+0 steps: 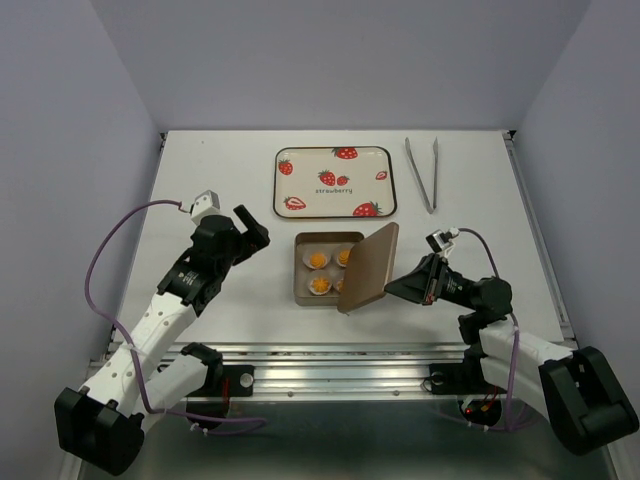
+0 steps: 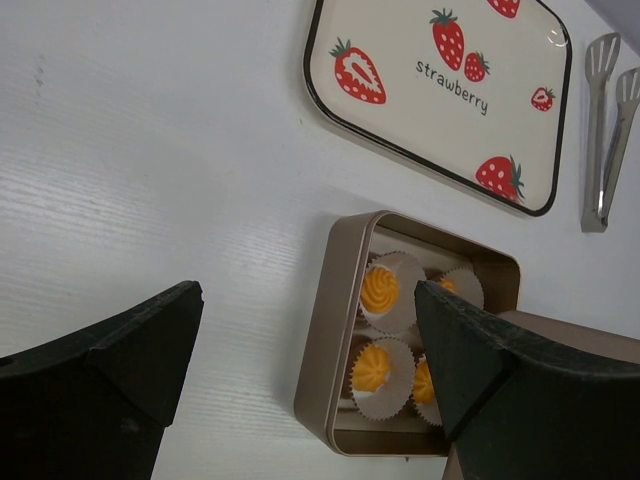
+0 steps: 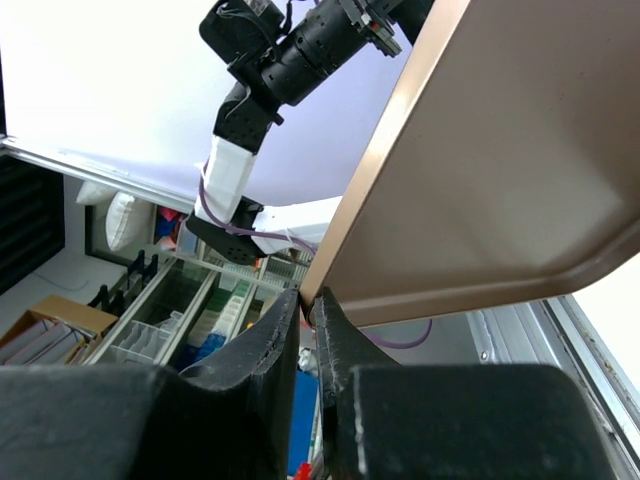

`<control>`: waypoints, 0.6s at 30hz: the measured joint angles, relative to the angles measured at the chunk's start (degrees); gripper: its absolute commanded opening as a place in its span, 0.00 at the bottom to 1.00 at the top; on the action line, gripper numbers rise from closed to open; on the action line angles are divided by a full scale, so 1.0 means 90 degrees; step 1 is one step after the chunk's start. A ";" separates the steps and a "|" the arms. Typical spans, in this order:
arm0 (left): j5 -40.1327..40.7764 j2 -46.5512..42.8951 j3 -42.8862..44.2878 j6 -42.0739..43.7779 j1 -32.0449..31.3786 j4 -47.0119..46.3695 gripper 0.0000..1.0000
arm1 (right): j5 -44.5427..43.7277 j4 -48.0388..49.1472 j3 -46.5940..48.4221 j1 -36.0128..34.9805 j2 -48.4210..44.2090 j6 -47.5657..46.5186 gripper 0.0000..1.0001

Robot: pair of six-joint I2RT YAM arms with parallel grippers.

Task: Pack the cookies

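right hand [image 3: 308, 308] pinching tin lid [image 1: 368, 268] tilted over cookies [image 1: 318, 260]; left hand [image 1: 255, 228] wide, left of cookies.

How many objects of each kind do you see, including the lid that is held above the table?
Cookies: 4
Paper cups: 4
Tin: 1
Tin lid: 1
Strawberry tray: 1
Tongs: 1
Total: 12

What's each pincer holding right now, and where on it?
Right pincer pinches the tin lid by its rim. Left pincer is open, holding nothing.
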State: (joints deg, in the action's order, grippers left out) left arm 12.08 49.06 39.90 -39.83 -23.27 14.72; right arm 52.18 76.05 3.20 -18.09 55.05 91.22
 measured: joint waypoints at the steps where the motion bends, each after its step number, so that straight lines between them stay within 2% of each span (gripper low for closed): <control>1: 0.0002 0.0000 0.0000 0.0000 0.0000 0.0012 0.99 | 0.0022 -0.0012 0.0000 0.0019 0.0000 0.0002 0.18; 18: 0.0039 0.0000 0.0000 -0.0002 0.0000 0.0061 0.99 | 0.0253 -0.0073 -0.0007 0.0318 -0.0364 -0.0017 0.21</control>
State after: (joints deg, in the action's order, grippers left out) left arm 12.43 49.06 39.90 -39.86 -23.27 15.27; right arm 54.46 75.40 3.14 -15.22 51.77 91.07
